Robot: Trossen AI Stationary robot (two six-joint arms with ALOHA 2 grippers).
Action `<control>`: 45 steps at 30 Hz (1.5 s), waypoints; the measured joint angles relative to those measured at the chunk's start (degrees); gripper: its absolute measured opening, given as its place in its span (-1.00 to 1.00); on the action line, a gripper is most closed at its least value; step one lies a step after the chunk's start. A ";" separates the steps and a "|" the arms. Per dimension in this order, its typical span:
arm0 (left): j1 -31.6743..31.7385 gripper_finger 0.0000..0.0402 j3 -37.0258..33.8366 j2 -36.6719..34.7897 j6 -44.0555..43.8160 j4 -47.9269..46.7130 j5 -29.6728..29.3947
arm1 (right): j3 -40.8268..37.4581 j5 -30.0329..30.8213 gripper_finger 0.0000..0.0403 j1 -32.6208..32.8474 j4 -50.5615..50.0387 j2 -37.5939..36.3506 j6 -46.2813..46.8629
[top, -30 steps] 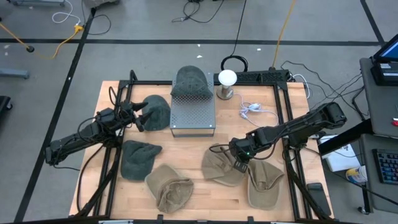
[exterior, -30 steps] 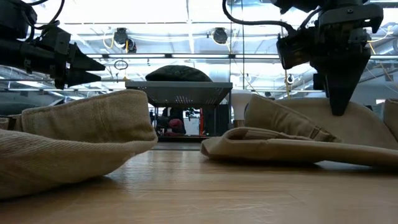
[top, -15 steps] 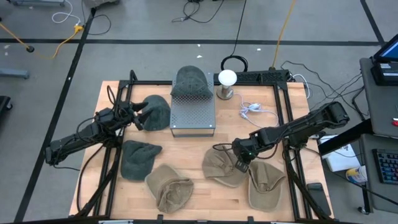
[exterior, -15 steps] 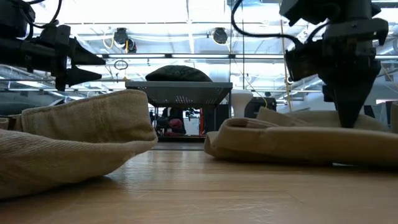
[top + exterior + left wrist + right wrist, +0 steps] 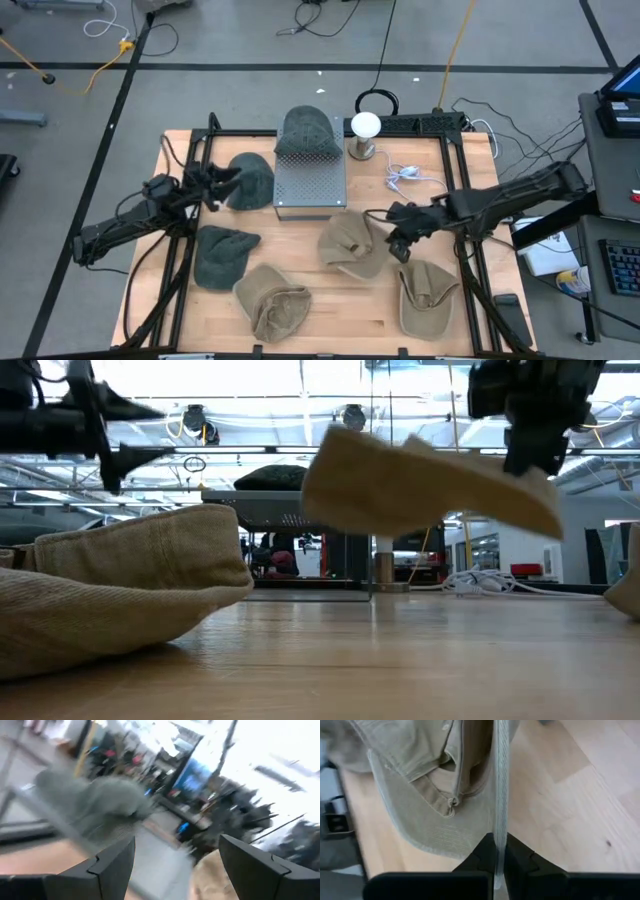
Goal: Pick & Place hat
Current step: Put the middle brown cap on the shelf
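Observation:
A tan cap [image 5: 350, 245] hangs in the air near the table's middle, held by my right gripper [image 5: 400, 243], which is shut on it. The low view shows the tan cap [image 5: 420, 490] clear of the wood under the right gripper [image 5: 530, 455]. My left gripper [image 5: 228, 180] is open and hovers by a green cap [image 5: 252, 180] that lies beside a perforated metal stand [image 5: 310, 185]. Another green cap [image 5: 305, 130] sits on the stand's top. In the left wrist view the open left gripper [image 5: 177, 839] faces a blurred green cap [image 5: 95, 800]. My right gripper pinches the tan cap by the edge of its brim [image 5: 500, 815] between the two fingers [image 5: 482, 852]. The fingers come from above, pointing down. The cap is lifted clear of the table and sticks out sideways from the hold, tilted, its crown [image 5: 380, 480] toward the stand.
A third green cap [image 5: 222, 255], a tan hat [image 5: 270, 300] and another tan cap [image 5: 425, 295] lie along the near part of the table. A lamp with a white globe [image 5: 365, 125] and a white cable [image 5: 405, 175] sit at the far right. A black frame [image 5: 455, 190] borders the table.
My right gripper has risen and shifted toward the table's far right, staying shut. The tan cap, which lay on the wood, is now lifted clear and has swung toward the stand. My left gripper has risen a little by the green cap.

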 joint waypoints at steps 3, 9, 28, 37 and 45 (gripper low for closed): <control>0.00 0.46 0.05 0.02 -0.77 5.47 2.47 | 0.00 -0.39 -0.96 0.04 1.23 -2.82 -1.89; 0.00 0.46 5.30 0.88 0.73 7.58 4.01 | 0.03 -0.70 -0.96 -0.07 9.50 -7.37 -5.34; -0.42 0.46 35.78 34.24 10.35 8.16 16.87 | 0.15 -14.17 -0.96 -2.21 60.14 -11.91 -11.54; -4.52 0.46 48.83 49.43 14.60 13.00 21.45 | 0.15 -25.04 -0.96 -4.02 77.22 -10.14 -11.69; -8.28 0.46 59.17 60.82 13.31 12.82 24.08 | 0.16 -29.62 -0.96 -7.12 84.53 -6.45 -10.84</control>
